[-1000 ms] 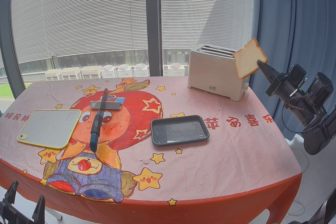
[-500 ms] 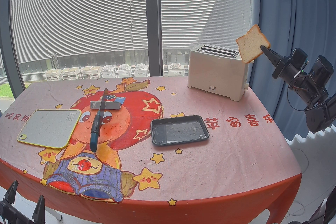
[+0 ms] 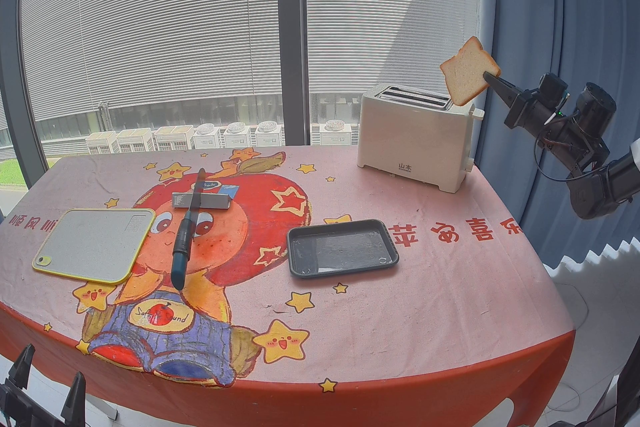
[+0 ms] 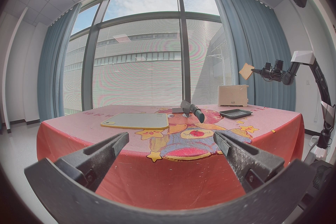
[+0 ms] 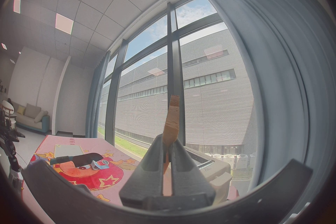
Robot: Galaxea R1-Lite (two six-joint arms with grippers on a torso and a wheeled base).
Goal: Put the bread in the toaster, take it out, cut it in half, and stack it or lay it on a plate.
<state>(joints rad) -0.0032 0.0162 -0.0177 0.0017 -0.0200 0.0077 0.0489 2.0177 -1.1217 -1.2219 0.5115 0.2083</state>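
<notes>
Since a second ago, the bread (image 3: 469,70) is raised and brought inward by the right gripper (image 3: 492,80), which is clamped on one edge. It is held just above the toaster (image 3: 410,138). Insertion, cutting and plating are judged still undone. The left gripper (image 4: 170,138) is held wide apart.

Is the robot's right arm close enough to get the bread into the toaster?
Probably yes. The right gripper holds the bread in the air just above the toaster's right end, the slots on top look open, and nothing stands between them.
</notes>
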